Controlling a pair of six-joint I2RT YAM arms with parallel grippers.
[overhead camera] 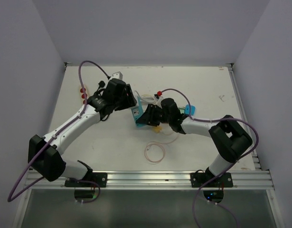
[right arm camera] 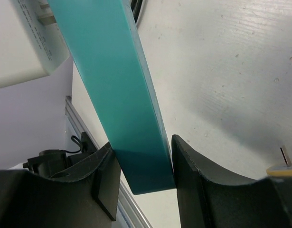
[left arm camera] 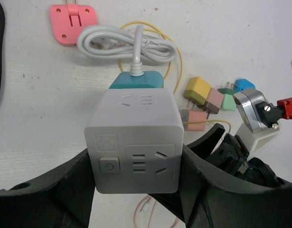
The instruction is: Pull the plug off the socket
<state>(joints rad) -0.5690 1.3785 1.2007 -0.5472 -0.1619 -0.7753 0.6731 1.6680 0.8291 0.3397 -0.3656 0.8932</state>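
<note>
Left wrist view: left claw clamped tight on the white socket cube. Right claw pinches the teal part at the cube's far side, white cord coiled on the surface beyond.

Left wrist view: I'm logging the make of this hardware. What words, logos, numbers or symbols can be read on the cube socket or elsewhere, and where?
Power symbol, no words: on the button of the cube socket.
Too faint to read: the embossed square mark above it.
No text: the teal part in the right wrist view.
</note>
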